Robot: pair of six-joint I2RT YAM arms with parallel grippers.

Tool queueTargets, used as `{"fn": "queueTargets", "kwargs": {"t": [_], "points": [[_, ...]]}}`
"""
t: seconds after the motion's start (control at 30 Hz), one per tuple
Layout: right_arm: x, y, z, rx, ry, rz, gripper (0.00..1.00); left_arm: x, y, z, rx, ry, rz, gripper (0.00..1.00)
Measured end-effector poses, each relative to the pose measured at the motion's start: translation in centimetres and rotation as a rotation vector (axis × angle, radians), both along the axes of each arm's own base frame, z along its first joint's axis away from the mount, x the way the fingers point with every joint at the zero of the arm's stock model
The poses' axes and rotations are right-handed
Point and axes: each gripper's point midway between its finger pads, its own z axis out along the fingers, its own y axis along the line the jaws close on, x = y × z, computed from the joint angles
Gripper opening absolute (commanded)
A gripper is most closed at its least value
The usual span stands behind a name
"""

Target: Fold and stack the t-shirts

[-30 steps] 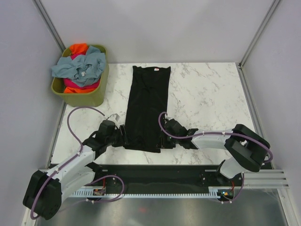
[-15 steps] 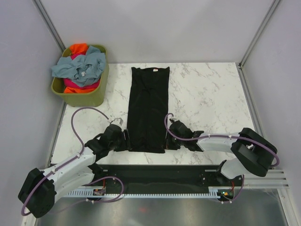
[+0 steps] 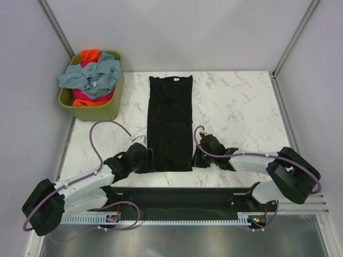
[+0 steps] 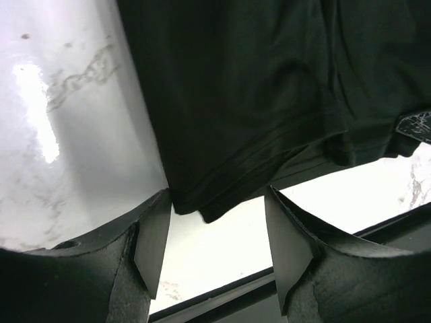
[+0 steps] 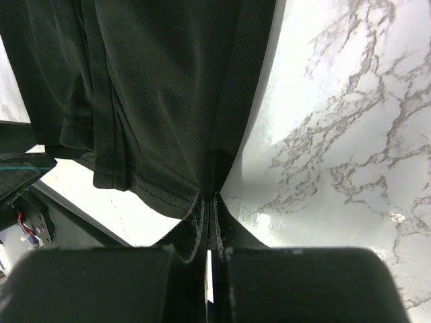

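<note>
Both arms lie low along the near bench (image 3: 241, 107) edge. The left fingers (image 4: 153, 235) stand wide astride the hem corner of the black t-shirt (image 3: 170, 123), and the right fingers (image 5: 199, 219) pinch its hem at 5 o'clock. We note the shirt flat at centre, the olive basket (image 3: 107, 110) of grey-blue, orange and pink shirts (image 3: 91, 77) at 10 o'clock, and open marble toward 2 o'clock.

The black t-shirt (image 3: 170, 123) lies flat on the desk (image 3: 241, 107), folded into a long narrow strip; the other t-shirts (image 3: 94, 75) (grey-blue, orange, pink) look crumpled in the basket (image 3: 107, 111).
</note>
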Motion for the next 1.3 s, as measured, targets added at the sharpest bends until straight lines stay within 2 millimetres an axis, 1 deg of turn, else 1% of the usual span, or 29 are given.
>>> {"fn": "queueTargets", "kwargs": {"t": [0.1,0.13,0.2,0.23,0.27,0.33,0.47,0.67,0.77,0.8,0.83,1.03,1.1,1.17,1.2,1.3], "points": [[-0.1,0.0,0.0,0.002,-0.001,0.008,0.0,0.3,-0.8,-0.1,-0.01,0.003,-0.003,0.57],[-0.1,0.0,0.0,0.003,-0.001,0.01,0.0,0.4,-1.0,-0.1,-0.011,0.006,-0.001,0.47],[-0.1,0.0,0.0,0.006,-0.004,0.013,0.0,0.4,-1.1,-0.4,-0.008,0.016,0.005,0.33],[-0.1,0.0,0.0,0.008,-0.007,0.013,0.0,0.4,-1.1,-0.5,-0.007,0.022,0.008,0.24],[-0.1,0.0,0.0,0.01,-0.009,0.012,0.0,0.4,-1.2,-0.6,-0.007,0.025,0.012,0.21],[-0.3,-0.2,0.0,0.01,-0.011,0.012,0.0,0.2,-1.1,-0.7,-0.004,0.032,0.01,0.19],[-0.7,-0.9,0.1,0.0,-0.016,0.002,0.0,-0.1,-1.2,-0.4,-0.014,0.033,0.007,0.2],[-1.7,-2.3,0.1,-0.024,-0.005,-0.011,0.0,-1.0,-2.0,1.3,-0.076,0.012,-0.011,0.2],[-2.4,-3.1,0.2,-0.035,0.005,-0.019,0.0,-1.4,-2.1,1.8,-0.099,0.013,-0.01,0.19],[-2.6,-3.3,0.2,-0.038,0.009,-0.023,0.0,-1.6,-2.1,1.8,-0.104,0.015,-0.008,0.18],[-2.8,-3.5,0.1,-0.041,0.012,-0.025,0.0,-1.9,-2.1,1.8,-0.107,0.021,-0.008,0.15],[-3.7,-4.3,0.3,-0.084,0.038,-0.027,0.0,-3.0,-2.0,2.5,-0.121,0.048,-0.02,0.1],[-3.8,-4.7,0.5,-0.124,0.049,-0.029,0.0,-2.9,-2.2,3.4,-0.122,0.048,-0.021,0.07],[-3.2,-4.9,1.5,-0.162,0.04,-0.035,0.0,-2.3,-2.8,5.2,-0.141,0.027,-0.023,0.03],[-2.7,-4.7,2.1,-0.17,0.029,-0.038,0.0,-1.9,-3.2,6.2,-0.151,0.013,-0.026,0.02],[-0.3,-3.7,4.5,-0.186,-0.025,-0.044,0.0,-0.6,-4.5,8.9,-0.166,-0.024,-0.04,0.02]]}}
